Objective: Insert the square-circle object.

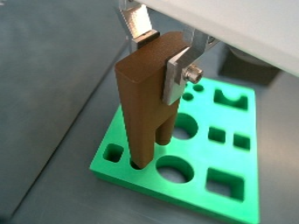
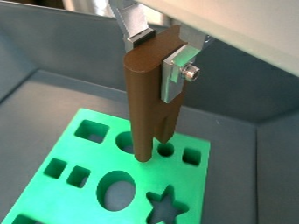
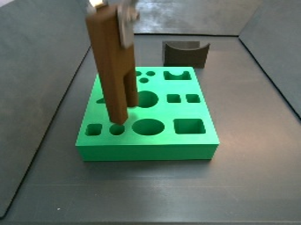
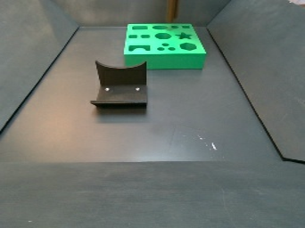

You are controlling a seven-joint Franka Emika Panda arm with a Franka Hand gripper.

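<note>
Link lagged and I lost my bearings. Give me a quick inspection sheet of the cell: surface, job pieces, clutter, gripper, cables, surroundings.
Surface: dark grey floor, faint scuffs.
Job's things: square-circle object upright over the green block, prong tips still above it, not in any hole.
Clutter: dark grey block with a curved cut-out behind the green block; fixture standing apart from the green block.
Gripper: gripper above the block, silver fingers clamped on the object's upper part.
Cables: nothing seen.
Surroundings: grey walls enclosing the floor.
</note>
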